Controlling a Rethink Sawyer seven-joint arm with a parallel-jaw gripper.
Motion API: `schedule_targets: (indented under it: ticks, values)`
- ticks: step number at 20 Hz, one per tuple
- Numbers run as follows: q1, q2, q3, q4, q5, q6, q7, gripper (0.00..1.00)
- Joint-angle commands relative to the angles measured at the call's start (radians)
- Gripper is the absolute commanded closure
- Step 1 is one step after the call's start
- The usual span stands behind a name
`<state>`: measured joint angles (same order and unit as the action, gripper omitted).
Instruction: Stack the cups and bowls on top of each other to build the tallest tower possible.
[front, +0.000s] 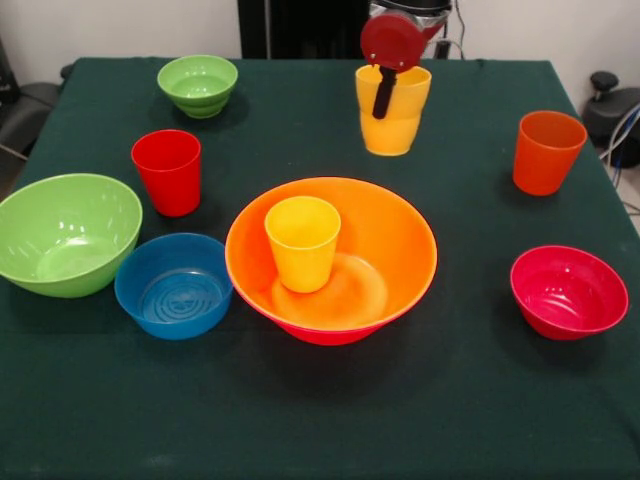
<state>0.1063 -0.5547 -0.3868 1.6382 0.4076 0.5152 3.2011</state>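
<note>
Gripper (385, 95) clamped on rim of upright yellow cup (392, 120), held at 1 o'clock from orange bowl (390, 240) holding second yellow cup (302, 243).

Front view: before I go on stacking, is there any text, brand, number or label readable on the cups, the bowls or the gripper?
None: no readable text anywhere in this view.
The cups, such as the red cup, and the bowls, such as the large orange bowl, are plain.
The gripper shows no marking.
</note>
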Motion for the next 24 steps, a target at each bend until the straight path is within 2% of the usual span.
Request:
schedule_targets:
  ticks: [1, 4, 11, 18, 24]
  values:
    - [-0.093, 0.053, 0.089, -0.125, -0.088, 0.095, -0.111, 1.00]
    - [-0.110, 0.065, 0.098, -0.169, -0.117, 0.109, -0.135, 1.00]
    - [-0.087, 0.121, 0.090, -0.317, -0.151, 0.184, -0.090, 1.00]
    - [-0.062, 0.190, 0.062, -0.436, -0.150, 0.240, -0.025, 1.00]
    - [-0.059, 0.229, 0.049, -0.510, -0.145, 0.276, -0.016, 1.00]
